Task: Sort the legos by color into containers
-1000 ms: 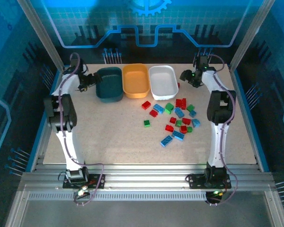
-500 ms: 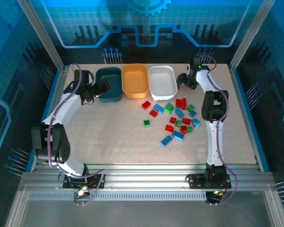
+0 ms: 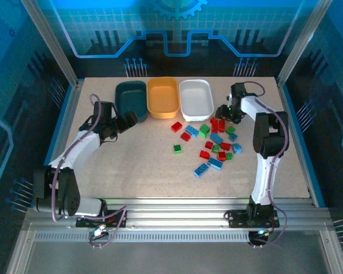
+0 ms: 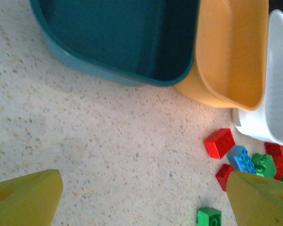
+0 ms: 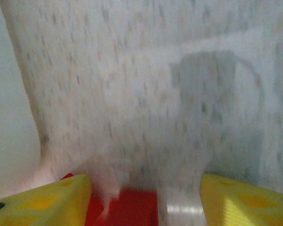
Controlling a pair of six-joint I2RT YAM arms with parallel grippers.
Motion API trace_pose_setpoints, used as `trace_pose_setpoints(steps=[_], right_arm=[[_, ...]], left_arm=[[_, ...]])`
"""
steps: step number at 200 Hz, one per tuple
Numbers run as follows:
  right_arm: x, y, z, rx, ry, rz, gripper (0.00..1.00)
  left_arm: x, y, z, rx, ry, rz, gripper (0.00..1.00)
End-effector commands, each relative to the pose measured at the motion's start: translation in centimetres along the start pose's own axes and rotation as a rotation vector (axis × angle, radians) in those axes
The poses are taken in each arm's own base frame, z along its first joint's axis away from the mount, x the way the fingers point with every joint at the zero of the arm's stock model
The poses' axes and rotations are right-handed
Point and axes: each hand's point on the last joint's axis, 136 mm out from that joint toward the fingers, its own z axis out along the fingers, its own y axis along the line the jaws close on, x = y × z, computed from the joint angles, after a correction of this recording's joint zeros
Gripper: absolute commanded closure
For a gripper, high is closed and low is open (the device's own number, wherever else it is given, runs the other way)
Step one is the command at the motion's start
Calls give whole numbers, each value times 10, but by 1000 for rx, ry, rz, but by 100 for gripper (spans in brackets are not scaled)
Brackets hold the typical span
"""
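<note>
left gripper (image 3: 129, 119) spread wide, well to the left of the white tub (image 3: 197, 98). right gripper (image 5: 145, 181) just right of that tub's near corner, jaws apart with a red brick (image 5: 132, 207) between them. legos (image 3: 217, 142) lie scattered in front of the tub.

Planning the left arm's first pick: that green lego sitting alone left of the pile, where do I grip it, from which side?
Probably across two opposite side walls of the green lego, coming straight down: it lies flat, studs up, with bare table all round it.
</note>
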Motion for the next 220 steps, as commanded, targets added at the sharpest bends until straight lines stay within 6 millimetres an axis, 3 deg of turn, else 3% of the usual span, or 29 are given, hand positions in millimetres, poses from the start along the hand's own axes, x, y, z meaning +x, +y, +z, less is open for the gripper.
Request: trace_pose_setpoints(steps=[1,39,84,110,128,148,161,182,203,220], right_arm=[[17,13,-22,3,-11,-59,37],[30,10,-45,38,-70,-54,36],[23,0,-18,99,-21,-71,48],[19,6,-2,41,24,-70,54],[15,5,-1,55,27,-67,57],[14,5,-4,62,20,-66,68],[11,3,-13,79,-12,-62,74],[5,10,-45,74,-105,-63,79],[-7,35,-86,47,-218,-99,80],[-18,61,-105,30,-274,-155,80]], left_arm=[[9,-16,-11,74,-15,6,9],[33,-16,-15,93,6,17,9],[48,-15,-21,117,17,14,9],[58,-17,-21,139,47,13,9],[63,-18,-21,147,66,14,9],[65,-22,-22,166,69,10,9],[68,-25,-19,172,75,10,9],[79,-32,-9,188,108,17,9],[103,-45,9,181,182,66,10],[125,-57,25,160,246,121,12]])
